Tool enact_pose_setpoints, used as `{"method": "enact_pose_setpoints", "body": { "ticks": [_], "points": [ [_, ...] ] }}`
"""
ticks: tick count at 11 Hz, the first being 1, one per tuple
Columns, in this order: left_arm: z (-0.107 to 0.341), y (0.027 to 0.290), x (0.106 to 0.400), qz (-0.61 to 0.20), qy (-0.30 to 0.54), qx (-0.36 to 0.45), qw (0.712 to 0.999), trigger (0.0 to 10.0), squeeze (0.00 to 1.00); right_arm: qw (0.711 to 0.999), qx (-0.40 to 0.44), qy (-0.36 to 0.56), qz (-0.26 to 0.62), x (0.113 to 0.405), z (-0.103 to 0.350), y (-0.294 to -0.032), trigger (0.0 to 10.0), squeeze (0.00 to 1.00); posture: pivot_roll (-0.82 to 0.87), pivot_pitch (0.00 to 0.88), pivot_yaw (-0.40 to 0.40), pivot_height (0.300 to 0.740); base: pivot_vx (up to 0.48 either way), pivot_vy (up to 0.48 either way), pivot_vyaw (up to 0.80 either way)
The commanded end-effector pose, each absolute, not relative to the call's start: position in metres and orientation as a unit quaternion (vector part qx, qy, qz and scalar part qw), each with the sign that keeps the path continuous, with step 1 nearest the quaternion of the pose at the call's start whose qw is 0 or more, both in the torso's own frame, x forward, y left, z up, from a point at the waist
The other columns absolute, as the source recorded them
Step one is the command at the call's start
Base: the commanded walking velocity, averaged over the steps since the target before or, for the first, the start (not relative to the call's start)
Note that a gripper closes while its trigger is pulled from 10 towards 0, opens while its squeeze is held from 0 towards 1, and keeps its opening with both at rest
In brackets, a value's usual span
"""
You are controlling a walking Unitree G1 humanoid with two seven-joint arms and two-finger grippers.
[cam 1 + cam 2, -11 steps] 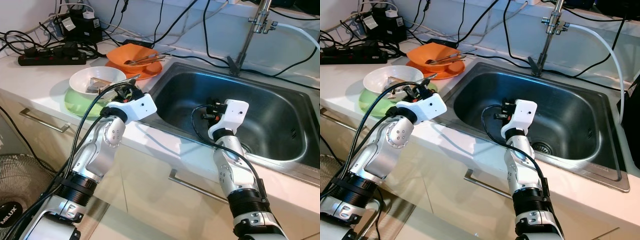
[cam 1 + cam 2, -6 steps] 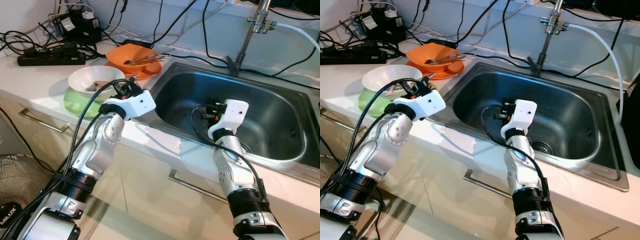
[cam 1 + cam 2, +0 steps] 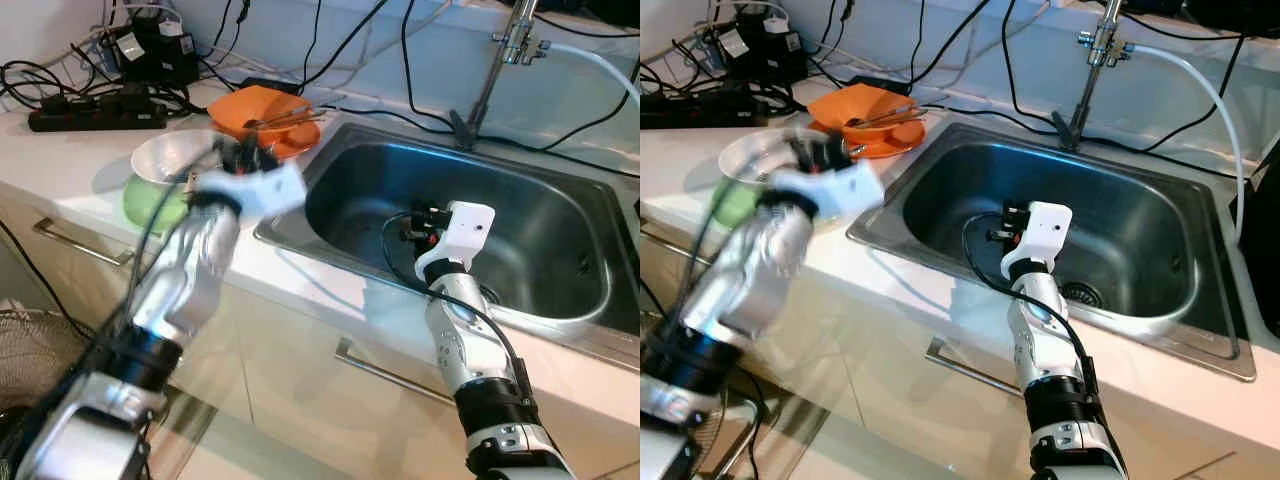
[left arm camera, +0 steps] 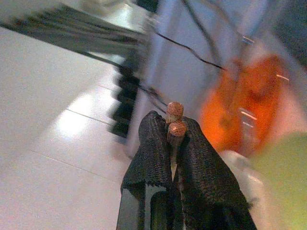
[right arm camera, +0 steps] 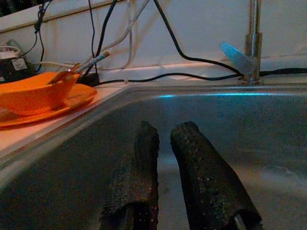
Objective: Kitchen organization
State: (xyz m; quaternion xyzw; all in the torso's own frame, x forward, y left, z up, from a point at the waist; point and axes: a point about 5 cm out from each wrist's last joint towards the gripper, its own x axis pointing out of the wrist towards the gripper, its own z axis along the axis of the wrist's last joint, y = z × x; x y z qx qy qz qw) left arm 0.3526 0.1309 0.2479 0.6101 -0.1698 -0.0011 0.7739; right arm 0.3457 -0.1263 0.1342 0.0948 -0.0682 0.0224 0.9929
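**Two chopstick tips pinched in my left fingers, right arm parked in the sink**

Two rounded brown ends, what I take to be chopsticks, poke out side by side from between my left gripper's black fingers, which are closed tight against them. From the head camera that arm is badly blurred, raised over the counter edge beside the sink, so I can't read the sticks' length or angle from there.

My right gripper is closer to me in the stainless sink, hovering above the basin floor. Its fingers are narrowly parted with a thin gap between them, holding nothing.

Just past the blurred left wrist sit a white bowl stacked on a green plate on the white counter. Farther back, touching the sink's rear left corner area, an orange bowl rests on an orange plate, with utensils lying across the bowl's rim.

Beyond those, a black power strip and tangled cables run along the wall, and the faucet stands behind the basin with a white hose curving off to the right.
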Motion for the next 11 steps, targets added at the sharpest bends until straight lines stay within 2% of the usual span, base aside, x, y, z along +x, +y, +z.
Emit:
{"method": "enact_pose_setpoints", "body": {
  "ticks": [1, 2, 4, 5, 6, 7, 9, 11],
  "points": [
    [0.275, 0.114, 0.344, 0.012, -0.256, 0.6, 0.757, 0.0, 0.0, 0.992, 0.097, -0.076, 0.025, 0.348, 0.139, -0.126, 10.0, 0.0, 0.21, 0.0, -0.049, 0.74, 0.0, 0.0, 0.0],
    [0.292, 0.097, 0.332, 0.001, -0.342, 0.554, 0.759, 10.0, 0.0, 0.992, 0.094, -0.077, 0.025, 0.348, 0.139, -0.126, 10.0, 0.0, 0.21, 0.0, -0.049, 0.74, 0.0, 0.0, 0.0],
    [0.295, 0.073, 0.316, -0.058, -0.401, 0.437, 0.803, 10.0, 0.0, 0.992, 0.09, -0.091, 0.019, 0.348, 0.142, -0.126, 10.0, 0.0, 0.21, 0.0, -0.046, 0.74, 0.0, 0.0, 0.0],
    [0.288, 0.057, 0.308, -0.129, -0.402, 0.361, 0.832, 10.0, 0.0, 0.99, 0.092, -0.103, 0.017, 0.347, 0.145, -0.128, 10.0, 0.0, 0.21, 0.0, -0.044, 0.74, 0.0, 0.0, 0.0],
    [0.284, 0.054, 0.307, -0.151, -0.386, 0.292, 0.862, 10.0, 0.0, 0.99, 0.085, -0.115, 0.018, 0.346, 0.147, -0.129, 10.0, 0.98, 0.21, 0.0, -0.042, 0.74, 0.0, 0.0, 0.0],
    [0.278, 0.054, 0.309, -0.176, -0.359, 0.195, 0.895, 10.0, 0.0, 0.99, 0.072, -0.122, 0.024, 0.345, 0.148, -0.128, 10.0, 1.0, 0.2, 0.0, -0.035, 0.74, 0.0, 0.0, 0.0],
    [0.271, 0.057, 0.313, -0.202, -0.328, 0.112, 0.916, 10.0, 0.0, 0.983, -0.021, -0.169, 0.069, 0.345, 0.162, -0.117, 10.0, 1.0, 0.2, 0.0, -0.03, 0.74, 0.0, 0.0, 0.0],
    [0.274, 0.065, 0.317, -0.209, -0.307, 0.057, 0.927, 10.0, 0.0, 0.972, -0.061, -0.209, 0.092, 0.346, 0.177, -0.115, 10.0, 1.0, 0.2, 0.0, -0.032, 0.74, 0.0, 0.0, 0.0]
  ]
}}
